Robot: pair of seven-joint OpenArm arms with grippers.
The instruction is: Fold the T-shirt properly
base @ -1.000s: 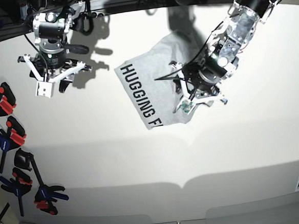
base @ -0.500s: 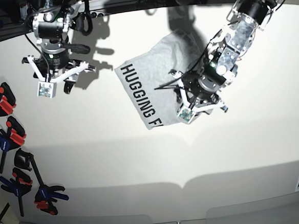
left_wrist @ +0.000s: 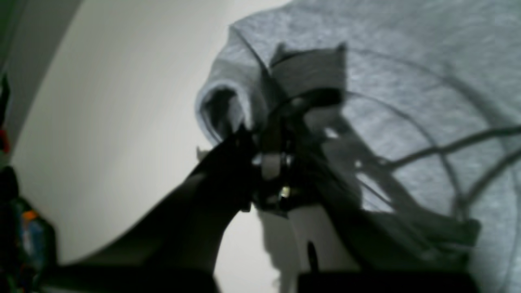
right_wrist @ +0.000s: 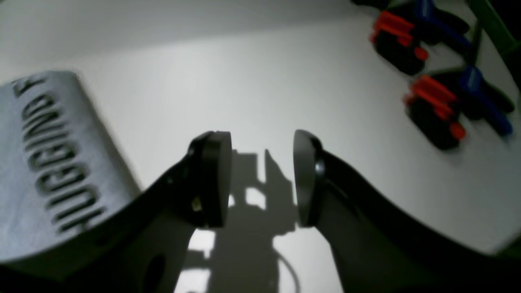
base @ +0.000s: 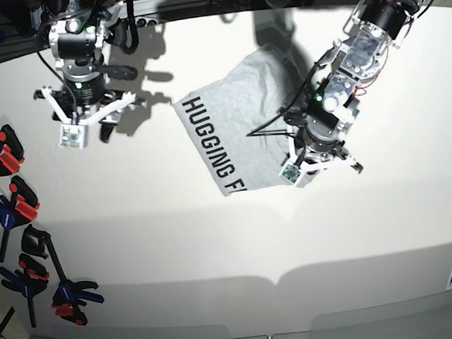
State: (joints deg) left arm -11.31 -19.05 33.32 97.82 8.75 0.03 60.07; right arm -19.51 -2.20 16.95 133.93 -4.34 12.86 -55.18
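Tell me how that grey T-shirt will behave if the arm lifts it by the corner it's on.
The T-shirt will probably droop; it already lies in soft folds. It looks light, so the left end effector shut on its edge should hold. Its folds may fall open.

The left gripper (left_wrist: 268,162) is a dark blur — its grip on the T-shirt (left_wrist: 407,81) unreadable; lettering (base: 218,148) stops at "F" — folded under.

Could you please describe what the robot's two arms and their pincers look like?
Both arms are black and silver-grey with white brackets and loose black cables. The right pincer has two curved black fingers with flat oval grey pads. The left pincer looks dark and blurred; a small green light shows on the left arm.
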